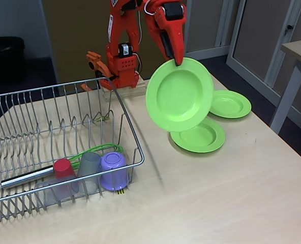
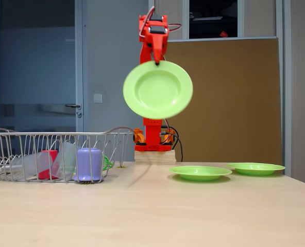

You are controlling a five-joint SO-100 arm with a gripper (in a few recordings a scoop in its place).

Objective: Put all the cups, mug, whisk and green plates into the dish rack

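My orange gripper (image 1: 178, 62) (image 2: 156, 61) is shut on the top rim of a lime-green plate (image 1: 179, 94) (image 2: 157, 89), which hangs on edge high above the table, right of the dish rack (image 1: 18, 101) (image 2: 18, 135). Two more green plates lie flat on the table: one (image 1: 198, 135) (image 2: 200, 172) under the held plate, one (image 1: 230, 103) (image 2: 255, 168) further right. In the rack's front corner lie the purple mug (image 1: 113, 170) (image 2: 89, 163), the red cup (image 1: 64, 168) (image 2: 48, 163), two grey cups (image 1: 89, 170) (image 1: 54, 192) and the green whisk (image 1: 89, 151) with its silver handle (image 1: 26, 177).
The arm's base (image 1: 121, 68) (image 2: 153, 135) stands at the table's far edge behind the rack. A second table's leg (image 1: 285, 99) stands off to the right. Bare tabletop lies in front of the plates.
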